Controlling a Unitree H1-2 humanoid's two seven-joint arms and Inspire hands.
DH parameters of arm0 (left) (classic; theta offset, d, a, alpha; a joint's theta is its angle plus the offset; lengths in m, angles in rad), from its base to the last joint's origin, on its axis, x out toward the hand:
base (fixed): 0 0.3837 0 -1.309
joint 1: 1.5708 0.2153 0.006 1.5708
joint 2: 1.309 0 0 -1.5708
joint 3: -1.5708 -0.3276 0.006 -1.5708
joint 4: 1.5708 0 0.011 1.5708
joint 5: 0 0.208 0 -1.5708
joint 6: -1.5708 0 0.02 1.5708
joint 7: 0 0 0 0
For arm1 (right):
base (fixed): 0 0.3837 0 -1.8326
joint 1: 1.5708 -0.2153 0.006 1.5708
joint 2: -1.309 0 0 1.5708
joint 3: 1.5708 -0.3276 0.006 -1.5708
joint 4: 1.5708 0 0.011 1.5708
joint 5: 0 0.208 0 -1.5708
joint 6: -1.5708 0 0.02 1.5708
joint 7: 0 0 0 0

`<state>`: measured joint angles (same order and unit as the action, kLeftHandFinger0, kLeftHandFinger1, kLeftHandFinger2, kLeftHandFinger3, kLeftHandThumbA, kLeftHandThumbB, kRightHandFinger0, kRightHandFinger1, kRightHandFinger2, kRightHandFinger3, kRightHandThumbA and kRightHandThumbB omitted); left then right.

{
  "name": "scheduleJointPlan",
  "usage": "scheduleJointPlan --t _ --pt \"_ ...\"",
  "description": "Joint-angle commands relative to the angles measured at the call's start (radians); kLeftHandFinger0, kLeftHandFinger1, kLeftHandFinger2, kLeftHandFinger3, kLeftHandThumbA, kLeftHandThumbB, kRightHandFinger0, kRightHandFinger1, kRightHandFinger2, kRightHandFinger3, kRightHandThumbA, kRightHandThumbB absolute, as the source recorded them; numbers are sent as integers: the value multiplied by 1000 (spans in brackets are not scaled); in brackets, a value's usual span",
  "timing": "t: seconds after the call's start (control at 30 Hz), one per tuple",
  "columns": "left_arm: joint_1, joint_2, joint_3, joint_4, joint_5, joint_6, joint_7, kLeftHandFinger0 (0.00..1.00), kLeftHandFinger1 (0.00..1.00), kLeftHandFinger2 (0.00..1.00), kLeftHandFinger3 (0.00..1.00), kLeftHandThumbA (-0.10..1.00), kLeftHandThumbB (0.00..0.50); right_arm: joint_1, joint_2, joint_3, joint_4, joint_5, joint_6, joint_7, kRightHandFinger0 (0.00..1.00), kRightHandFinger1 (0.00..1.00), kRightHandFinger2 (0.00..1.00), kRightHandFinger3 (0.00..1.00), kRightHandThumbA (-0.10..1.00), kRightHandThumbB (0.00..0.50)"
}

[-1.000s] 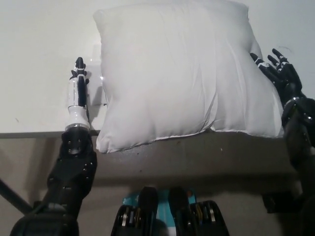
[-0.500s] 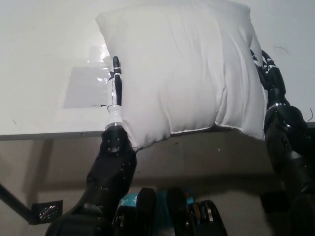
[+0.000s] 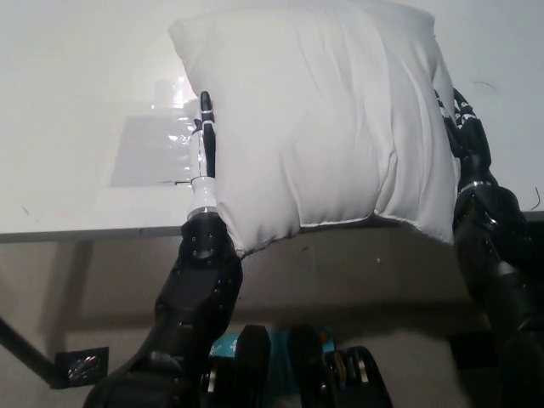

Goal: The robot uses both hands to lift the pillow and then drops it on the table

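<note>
A: Head view, change over the last second: left hand (image 3: 206, 149) brought in from beside the pillow (image 3: 319, 119) to flat against its left side; right hand (image 3: 463, 127) likewise closed in from thumb already over the right edge to pressed on the right side. Little further travel in the last half second, only a slight tightening.

B: Meaning for the task?

A: Judged as squeeze established, lift about to begin or just begun. Pillow compressed between both hands, narrower than before, lower corners hanging over the near edge of the table (image 3: 76, 110).

B: State of each hand?

A: Left: extended flat, edge-on to the camera, pressing rather than curling around anything; gripping the pillow only by side pressure. Right: laid along the pillow, partly hidden behind the fabric; also pressing inward, no wrap visible.

B: Position of pillow relative to the hands?

A: Directly between them, touching both; only the far part beyond the fingertips, bottom seam level with the left wrist. Whether already clear of the table: not discernible from this angle.

B: Anything else near the left hand?

A: Clear sheet (image 3: 153, 149) on the table just outside it.
</note>
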<state>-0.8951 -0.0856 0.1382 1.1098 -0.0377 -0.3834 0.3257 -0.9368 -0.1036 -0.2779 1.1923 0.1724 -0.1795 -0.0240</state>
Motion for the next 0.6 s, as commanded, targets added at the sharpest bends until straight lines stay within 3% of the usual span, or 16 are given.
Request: scheduleJointPlan --t 0.0,0.1,0.17,0.2,0.23,0.4,0.57 --pt "-43 -46 -37 -18 20 12 -15 1000 1000 1000 1000 1000 140 -9 85 41 47 -2 57 44 1000 1000 1000 1000 1000 423" --pt "-40 -33 -35 0 15 6 -15 1000 1000 1000 1000 1000 137 -17 80 47 13 11 85 83 1000 1000 1000 1000 1000 419" --pt "-46 -23 -32 14 9 -7 -16 1000 1000 1000 1000 1000 159 -20 64 71 -25 25 118 213 1000 1000 1000 1000 1000 404" --pt "-46 -19 -32 20 9 -18 -16 1000 1000 1000 1000 1000 160 -23 59 90 -33 13 132 235 1000 1000 1000 1000 1000 436" --pt "-47 -17 -30 24 5 -25 -19 1000 1000 1000 1000 1000 162 -22 55 112 -54 0 144 252 1000 1000 1000 1000 1000 434" --pt "-31 -18 -32 13 4 -34 -15 1000 1000 1000 1000 1000 143 -4 67 181 -131 -19 142 256 1000 1000 1000 1000 1000 450" --pt "-20 -16 -36 11 1 -22 -22 1000 1000 1000 1000 1000 171 18 66 238 -182 -26 159 241 1000 1000 1000 1000 1000 466"
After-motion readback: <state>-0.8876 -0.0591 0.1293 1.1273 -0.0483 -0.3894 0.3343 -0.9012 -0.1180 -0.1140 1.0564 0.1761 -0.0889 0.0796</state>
